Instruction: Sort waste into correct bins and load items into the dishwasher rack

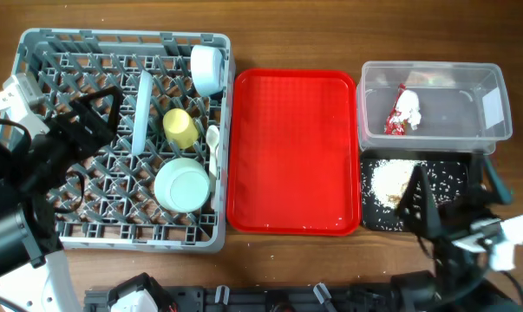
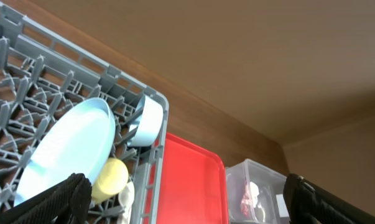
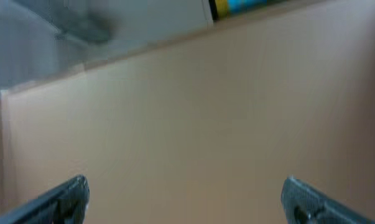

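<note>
The grey dishwasher rack (image 1: 35, 43) holds a light blue plate (image 1: 142, 111) on edge, a yellow-green cup (image 1: 180, 127), a pale green bowl (image 1: 182, 184), a light blue bowl (image 1: 208, 69) and a white spoon (image 1: 212, 139). The fork is not clear to see. The clear tub (image 1: 495, 130) holds the red wrapper (image 1: 393, 122) and white tissue (image 1: 408, 107). The black tray (image 1: 452, 178) holds rice scraps (image 1: 391, 180). My left gripper (image 1: 94, 111) is open and empty over the rack's left side. My right gripper (image 1: 452, 201) is open and empty over the black tray's front.
An empty red serving tray (image 1: 291, 152) lies between the rack and the bins. In the left wrist view the plate (image 2: 69, 146), cup (image 2: 111, 177), blue bowl (image 2: 148, 119), red tray (image 2: 187, 180) and clear tub (image 2: 255, 193) show. The right wrist view shows mostly a blurred beige surface.
</note>
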You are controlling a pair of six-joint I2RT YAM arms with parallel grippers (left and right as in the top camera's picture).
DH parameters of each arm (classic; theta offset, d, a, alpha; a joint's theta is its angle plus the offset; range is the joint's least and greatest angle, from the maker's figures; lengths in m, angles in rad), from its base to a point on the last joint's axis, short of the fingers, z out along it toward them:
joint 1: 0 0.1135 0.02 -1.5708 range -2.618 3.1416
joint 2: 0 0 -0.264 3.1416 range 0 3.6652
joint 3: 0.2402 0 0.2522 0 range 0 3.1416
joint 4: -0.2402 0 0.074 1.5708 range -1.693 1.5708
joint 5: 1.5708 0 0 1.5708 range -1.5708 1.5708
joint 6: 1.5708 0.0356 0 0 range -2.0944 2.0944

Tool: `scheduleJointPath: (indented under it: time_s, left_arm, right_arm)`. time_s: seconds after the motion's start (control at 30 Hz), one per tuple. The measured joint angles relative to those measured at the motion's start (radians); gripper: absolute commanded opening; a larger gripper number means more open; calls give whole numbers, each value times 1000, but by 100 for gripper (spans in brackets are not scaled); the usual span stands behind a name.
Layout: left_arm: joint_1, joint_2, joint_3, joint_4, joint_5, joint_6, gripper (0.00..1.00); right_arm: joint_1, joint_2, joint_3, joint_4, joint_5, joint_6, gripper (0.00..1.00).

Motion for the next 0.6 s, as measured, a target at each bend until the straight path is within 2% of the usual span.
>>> scheduleJointPath:
  time_s: [0.07, 0.1, 0.17, 0.3, 0.33, 0.6]
  left_arm:
    - [0, 0, 0, 1, 0, 0, 100]
    - [0, 0, 0, 0, 0, 0, 100]
    - [0, 0, 0, 0, 0, 0, 100]
    - [0, 0, 0, 0, 0, 0, 100]
    - [0, 0, 0, 0, 0, 0, 100]
    - [0, 0, 0, 0, 0, 0, 100]
  right_arm:
    - [0, -2, -171, 221, 3, -1, 100]
    - [0, -4, -231, 272, 4, -3, 100]
    - [0, -6, -290, 181, 10, -4, 100]
    - [0, -12, -295, -209, 30, -15, 100]
    - [0, -8, -302, -250, 33, -19, 100]
    - [0, -10, -301, -241, 33, -23, 100]
